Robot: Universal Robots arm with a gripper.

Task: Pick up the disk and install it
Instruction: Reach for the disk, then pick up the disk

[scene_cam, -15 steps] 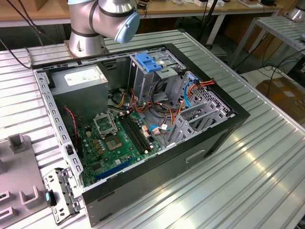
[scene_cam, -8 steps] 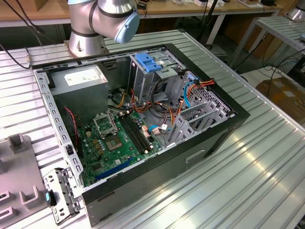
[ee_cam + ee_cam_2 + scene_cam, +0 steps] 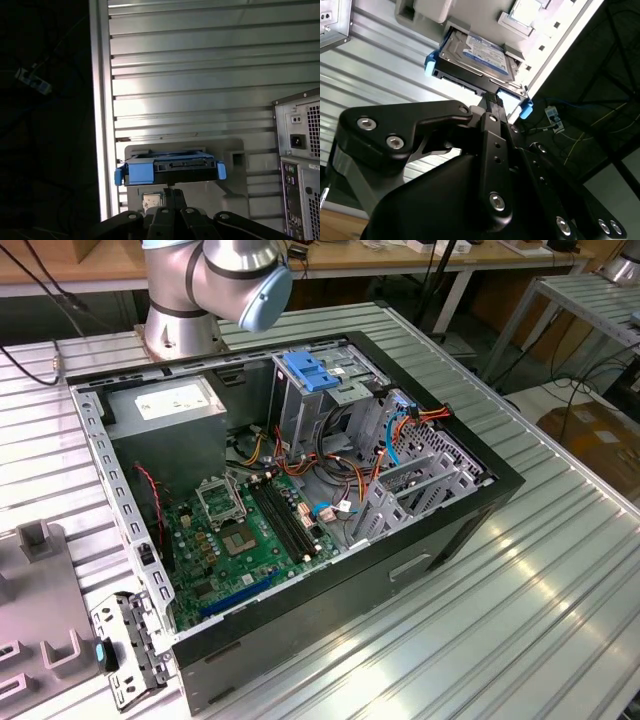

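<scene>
Legible text: none.

- disk (image 3: 470, 55), second wrist view: white-and-blue label (image 3: 489, 51) on its top face, rows of fine print, none of it readable.
- power supply (image 3: 165, 405), exterior view: pale sticker (image 3: 172, 397) on its top, print not resolvable.
- motherboard (image 3: 245, 535), exterior view: white markings on the green board, too small to make out.
- computer's rear panel (image 3: 300, 150), first wrist view: small marks beside the power socket, not readable.

No signs or numbers seen on the desk (image 3: 520, 590).
</scene>
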